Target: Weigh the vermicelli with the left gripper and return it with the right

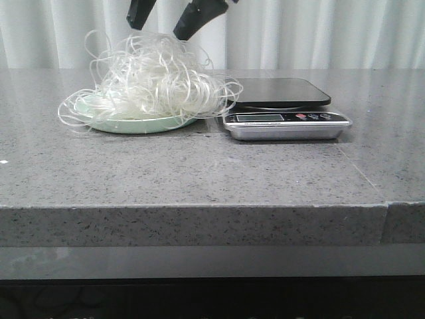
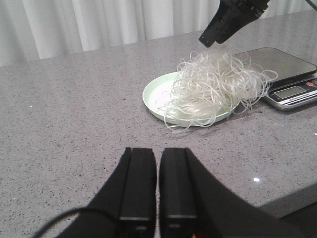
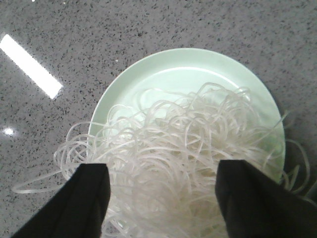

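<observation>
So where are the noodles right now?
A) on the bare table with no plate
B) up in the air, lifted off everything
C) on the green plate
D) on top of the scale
C. The vermicelli sits piled on the green plate, beside the scale, whose black platform is bare, and the open right end effector straddles the top of the pile without lifting it.

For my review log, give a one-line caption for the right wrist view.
Right gripper, fingers spread wide, above the vermicelli heaped on the mint-green plate.
</observation>
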Robot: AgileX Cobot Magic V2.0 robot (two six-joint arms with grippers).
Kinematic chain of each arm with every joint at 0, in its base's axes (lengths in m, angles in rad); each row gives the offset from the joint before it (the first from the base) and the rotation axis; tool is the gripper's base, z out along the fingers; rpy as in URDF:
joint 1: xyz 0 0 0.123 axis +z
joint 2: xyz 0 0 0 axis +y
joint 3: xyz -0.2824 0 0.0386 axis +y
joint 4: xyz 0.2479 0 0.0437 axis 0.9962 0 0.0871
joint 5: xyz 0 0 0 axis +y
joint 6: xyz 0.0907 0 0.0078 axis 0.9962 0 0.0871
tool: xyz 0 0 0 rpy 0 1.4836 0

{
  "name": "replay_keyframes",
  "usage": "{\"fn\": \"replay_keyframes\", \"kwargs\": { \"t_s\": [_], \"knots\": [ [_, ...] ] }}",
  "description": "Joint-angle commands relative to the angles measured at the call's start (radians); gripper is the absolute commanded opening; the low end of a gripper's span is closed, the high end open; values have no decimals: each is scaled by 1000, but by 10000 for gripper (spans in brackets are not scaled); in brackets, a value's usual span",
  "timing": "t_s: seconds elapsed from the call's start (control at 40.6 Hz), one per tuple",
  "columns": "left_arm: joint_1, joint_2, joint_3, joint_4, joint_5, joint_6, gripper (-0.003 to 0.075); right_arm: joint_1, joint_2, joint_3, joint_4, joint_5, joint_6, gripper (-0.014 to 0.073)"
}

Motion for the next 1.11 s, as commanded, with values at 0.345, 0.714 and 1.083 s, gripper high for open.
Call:
{"fn": "replay_keyframes", "kwargs": {
  "t_s": [0.345,0.714,1.083],
  "knots": [
    [2,13,-26,3,-70,-10,146,-190,-164,-35,19,-3,5,155],
    [2,13,-26,3,-70,-10,146,-270,-212,-32,-244,-8,127,155],
    [2,13,-26,61,-70,-10,147,-271,-280,112,-309,-140,132,155]
  ]
}}
